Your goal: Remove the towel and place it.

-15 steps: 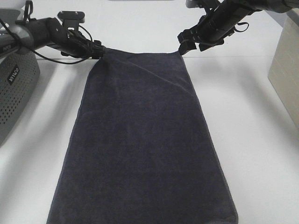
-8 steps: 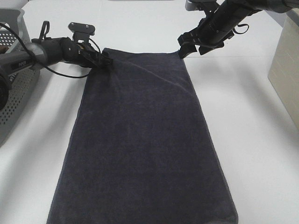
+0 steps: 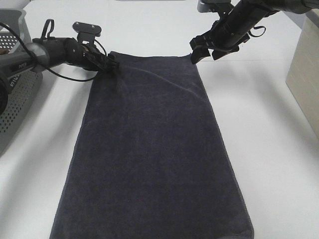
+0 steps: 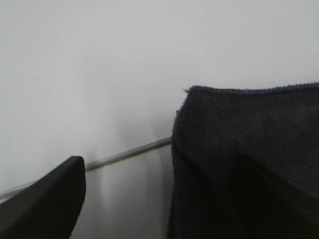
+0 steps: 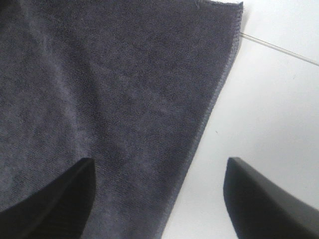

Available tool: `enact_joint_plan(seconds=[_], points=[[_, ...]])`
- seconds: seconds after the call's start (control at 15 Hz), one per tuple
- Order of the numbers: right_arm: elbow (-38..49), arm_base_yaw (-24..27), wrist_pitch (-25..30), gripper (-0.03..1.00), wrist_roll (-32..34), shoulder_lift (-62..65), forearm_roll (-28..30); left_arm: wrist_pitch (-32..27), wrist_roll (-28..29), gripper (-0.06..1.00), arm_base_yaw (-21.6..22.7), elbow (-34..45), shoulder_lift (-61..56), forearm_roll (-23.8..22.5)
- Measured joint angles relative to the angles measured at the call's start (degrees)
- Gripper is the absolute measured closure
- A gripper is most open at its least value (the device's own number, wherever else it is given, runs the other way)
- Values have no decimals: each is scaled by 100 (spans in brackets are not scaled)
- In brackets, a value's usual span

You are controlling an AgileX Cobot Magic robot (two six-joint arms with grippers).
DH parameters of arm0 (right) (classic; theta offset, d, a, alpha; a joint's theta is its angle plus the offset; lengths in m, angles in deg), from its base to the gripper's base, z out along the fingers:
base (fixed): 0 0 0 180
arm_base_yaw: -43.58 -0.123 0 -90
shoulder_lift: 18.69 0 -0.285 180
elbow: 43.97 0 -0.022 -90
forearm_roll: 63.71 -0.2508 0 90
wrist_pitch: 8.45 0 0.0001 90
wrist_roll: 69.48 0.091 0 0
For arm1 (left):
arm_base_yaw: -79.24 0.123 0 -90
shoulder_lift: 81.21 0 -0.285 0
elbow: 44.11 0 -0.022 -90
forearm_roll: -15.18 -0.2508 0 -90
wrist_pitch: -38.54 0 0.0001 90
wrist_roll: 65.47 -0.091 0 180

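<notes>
Released since a second ago, the towel [image 3: 149, 149] lies flat, both the left gripper [image 3: 113, 65] and right gripper [image 3: 195, 54] spread-jawed, placing done; retreat comes next.

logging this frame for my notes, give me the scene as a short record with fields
towel: spread flat on the table, long side running away from the camera
left end effector: open, at the far left corner, not gripping
right end effector: open, over the far right corner
basket: left edge, perforated grey
stage: towel laid out and released
</notes>
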Motion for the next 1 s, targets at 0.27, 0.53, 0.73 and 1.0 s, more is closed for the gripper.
enact_joint_plan(seconds=[0.27,0.53,0.73,1.0], points=[[0,0,69,27,0,0,-40,-40,6,18,0,6,-561,384],[0,0,504,27,143,361,-34,-1312,6,18,0,6,-1163,418],[0,0,1089,27,659,1020,241,-3283,97,18,0,6,-1839,424],[0,0,2303,27,1495,1874,733,-4458,350,18,23,6,-2756,378]])
